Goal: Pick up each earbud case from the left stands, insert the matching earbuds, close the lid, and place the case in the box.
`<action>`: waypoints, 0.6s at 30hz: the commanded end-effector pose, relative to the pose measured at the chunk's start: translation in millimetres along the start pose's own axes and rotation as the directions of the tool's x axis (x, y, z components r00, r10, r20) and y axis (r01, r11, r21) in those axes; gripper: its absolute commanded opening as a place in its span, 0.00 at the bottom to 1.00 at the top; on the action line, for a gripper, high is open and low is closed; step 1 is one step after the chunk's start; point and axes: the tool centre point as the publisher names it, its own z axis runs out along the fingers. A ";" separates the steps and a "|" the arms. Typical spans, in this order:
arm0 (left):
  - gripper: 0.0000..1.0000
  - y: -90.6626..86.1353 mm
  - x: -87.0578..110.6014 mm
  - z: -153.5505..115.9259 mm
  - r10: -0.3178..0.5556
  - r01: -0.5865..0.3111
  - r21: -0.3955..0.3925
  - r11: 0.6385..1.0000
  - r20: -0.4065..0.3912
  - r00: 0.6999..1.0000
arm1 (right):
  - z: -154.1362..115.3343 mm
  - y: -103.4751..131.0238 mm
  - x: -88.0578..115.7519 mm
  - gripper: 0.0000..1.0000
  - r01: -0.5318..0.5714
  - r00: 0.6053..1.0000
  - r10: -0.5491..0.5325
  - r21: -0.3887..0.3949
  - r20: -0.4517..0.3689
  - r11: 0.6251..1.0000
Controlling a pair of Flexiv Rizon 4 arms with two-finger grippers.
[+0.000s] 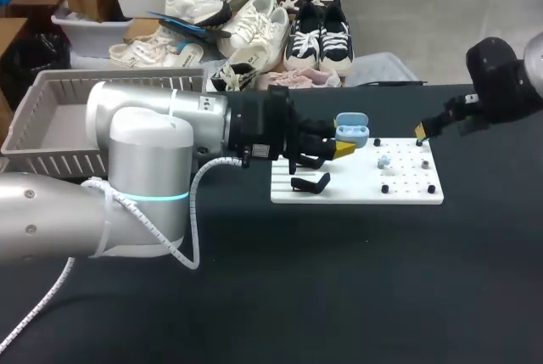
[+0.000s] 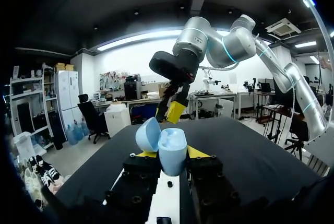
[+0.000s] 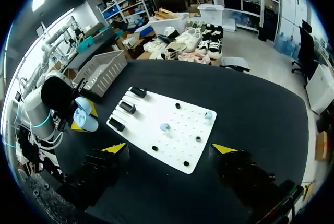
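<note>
The grey box (image 1: pixel 51 118) sits at the far left of the surface (image 1: pixel 254 296). My left claw (image 1: pixel 344 148) is clenched on the pale blue earbud case (image 1: pixel 351 131), lid open, held up near the end of the white board (image 1: pixel 356 187) that carries a black stand (image 1: pixel 310 183). A pale earbud (image 1: pixel 383 161) lies mid-board. My right claw (image 1: pixel 420 132) hangs released by the board's right end.
</note>
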 end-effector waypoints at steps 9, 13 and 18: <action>0.00 -1.0 0.6 0.0 0.001 -0.001 -0.004 1.000 0.003 1.000 | 15.6 -25.5 -18.7 1.00 0.127 0.988 -0.104 0.208 -0.118 0.970; 0.00 -1.0 0.6 0.0 0.001 -0.001 -0.004 1.000 0.003 1.000 | 27.2 -40.7 -21.4 1.00 0.192 0.971 -0.150 0.229 -0.188 0.954; 0.00 -1.0 0.6 0.0 0.001 -0.001 -0.004 1.000 0.003 1.000 | 43.5 -57.8 -24.0 1.00 0.279 0.934 -0.214 0.214 -0.285 0.936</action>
